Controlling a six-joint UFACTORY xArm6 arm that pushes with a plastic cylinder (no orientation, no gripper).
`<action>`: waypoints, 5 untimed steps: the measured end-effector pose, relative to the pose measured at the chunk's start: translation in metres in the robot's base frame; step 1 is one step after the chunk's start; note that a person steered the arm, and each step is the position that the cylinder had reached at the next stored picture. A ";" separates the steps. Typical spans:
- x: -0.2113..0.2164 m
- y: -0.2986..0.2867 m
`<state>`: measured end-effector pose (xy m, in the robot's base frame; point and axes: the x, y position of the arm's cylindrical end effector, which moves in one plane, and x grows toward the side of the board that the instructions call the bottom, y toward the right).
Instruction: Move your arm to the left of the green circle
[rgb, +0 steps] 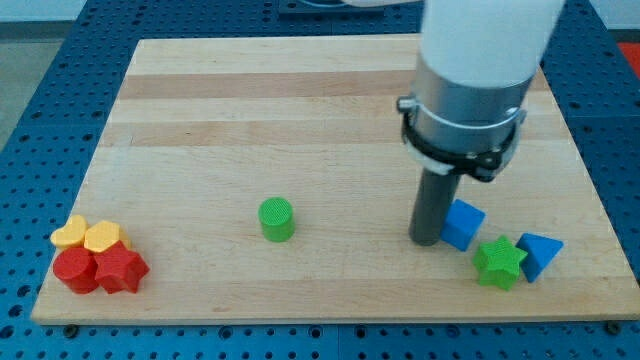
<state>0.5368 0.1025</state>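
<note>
Eight small blocks are seen on the wooden surface (330, 110), gathered in two clusters with a single piece between them. Near the bottom left corner, a yellow heart (69, 233) and a yellow hexagon (102, 236) are set side by side and touching, and just below them a red cylinder (74, 271) and a red star (120, 268) are pressed together. The green circle (277, 219), an upright cylinder, is placed alone toward the bottom edge, left of centre, well apart from every other block. Toward the bottom right corner, a blue cube (464, 224) is found, with a green star (499, 262) below it and a blue triangle (540, 253) just beside the star on the side of the right edge. The arm is lowered from the top edge, right of centre, and my tip (427, 240) is set on the surface just at the left face of the blue cube, touching it or nearly so. My tip is thus located well to the right of the green circle, at about the same distance from the bottom edge. No pincer is carried by this arm, so its state cannot be told; only the straight dark rod is shown.
</note>
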 end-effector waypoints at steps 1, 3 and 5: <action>-0.010 0.023; -0.010 -0.015; -0.067 -0.183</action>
<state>0.4703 -0.0802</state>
